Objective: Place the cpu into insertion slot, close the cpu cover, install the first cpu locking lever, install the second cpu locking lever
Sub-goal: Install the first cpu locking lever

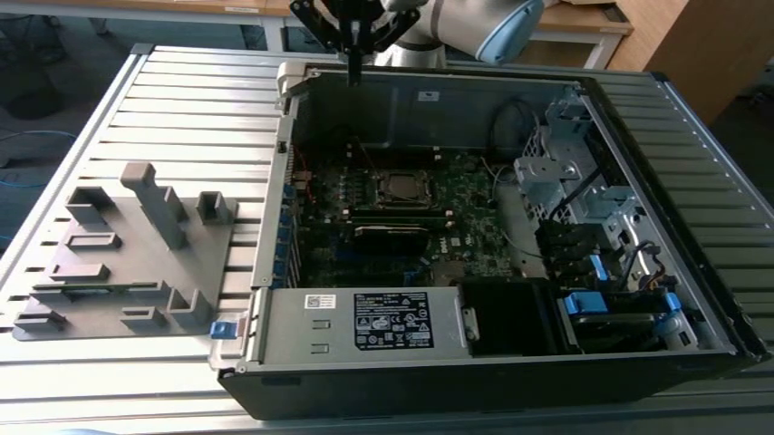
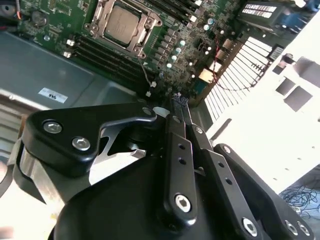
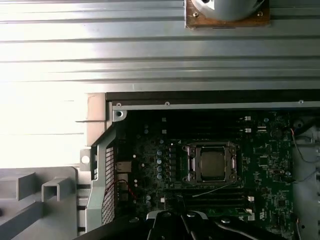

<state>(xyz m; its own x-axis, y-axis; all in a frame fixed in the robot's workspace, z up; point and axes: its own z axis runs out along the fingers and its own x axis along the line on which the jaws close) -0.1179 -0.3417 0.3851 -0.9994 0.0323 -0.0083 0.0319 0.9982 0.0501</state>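
One downward hand [image 1: 353,80], fingers [image 2: 175,125] together, seemingly empty, well apart from the cpu [image 1: 398,186].

Dull silver metal cpu [image 2: 122,25], shiny metal cpu cover [image 2: 146,26], matt black gripper [image 2: 177,102], ribbed bare-metal table [image 1: 181,109], matt grey plastic fixture [image 1: 133,263]

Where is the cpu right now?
The cpu sits in the insertion slot on the green circuit board inside the computer case, near the middle of the exterior view.
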